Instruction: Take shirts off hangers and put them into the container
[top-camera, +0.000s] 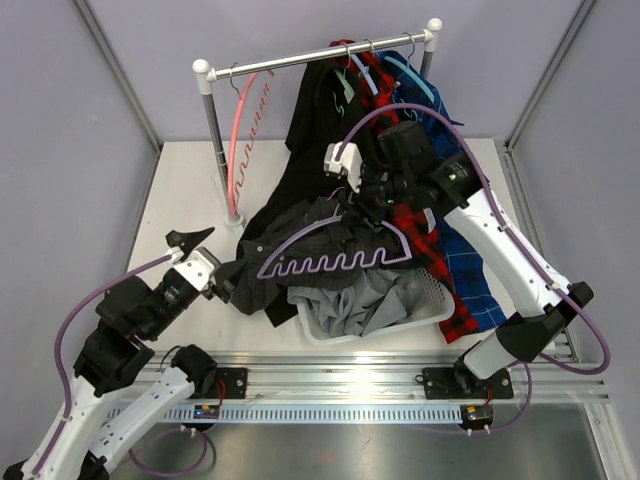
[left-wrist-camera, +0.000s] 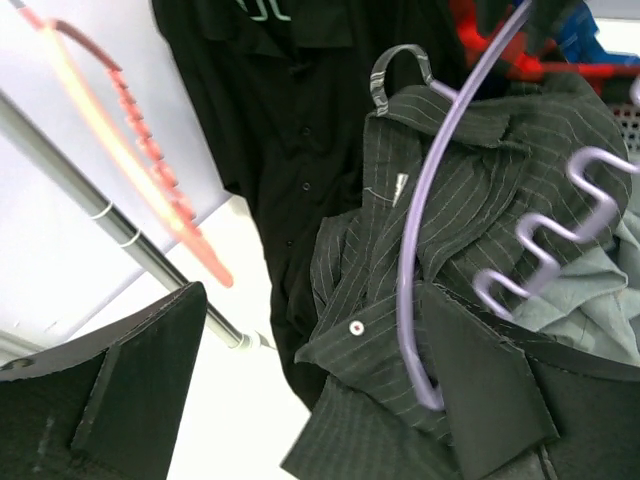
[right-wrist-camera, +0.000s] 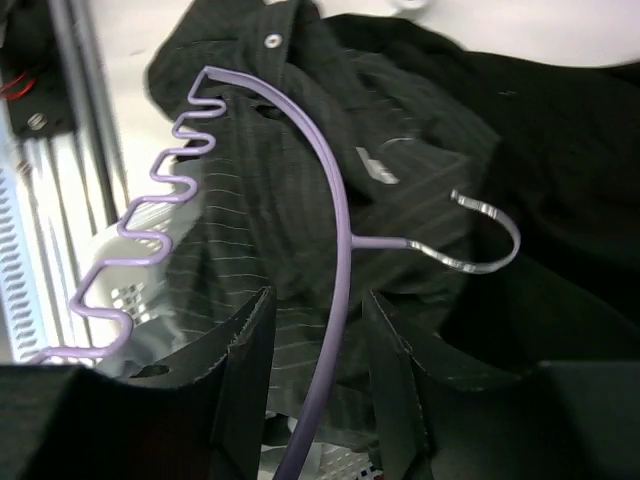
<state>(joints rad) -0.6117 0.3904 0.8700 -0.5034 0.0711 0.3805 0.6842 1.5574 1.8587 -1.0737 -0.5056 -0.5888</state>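
A: Start with the hands. Log left gripper (left-wrist-camera: 310, 330) as spread wide, holding nothing, with striped shirt (left-wrist-camera: 500, 170) merely lying between the fingers. Log right gripper (right-wrist-camera: 320, 310) as roughly half shut, straddling one arm of the purple hanger (right-wrist-camera: 345, 200). Gap showing on either side, so not pinched.

B: Agreed. Now the shirt: draped over the left rim of the basket (top-camera: 432, 295), much of it spilling onto the table (top-camera: 180, 190). Grey shirt (top-camera: 350, 305) already inside. Collar clear of the hanger's neck and hook (left-wrist-camera: 395, 65). Cannot tell whether fully free.

A: Risks from here?

B: Probably three.
- With jaws this loose, hanger apt to slip or swing on lifting.
- With so much spilling over, shirt apt to slide off the rim onto the table.
- With the right arm close against the red plaid shirt (top-camera: 425, 240) under the rail (top-camera: 300, 62), some chance of tugging it down early. Contact not confirmed.

A: Differences between views?

B:
- From above: basket, rail, black shirt (top-camera: 315, 110), empty pink hanger (top-camera: 236, 140), overhang on the table. Right fingers hidden there beneath the wrist.
- From right wrist only: gaps beside the hanger's arm.
- From left wrist: hook clear of collar, full spread of left fingers.
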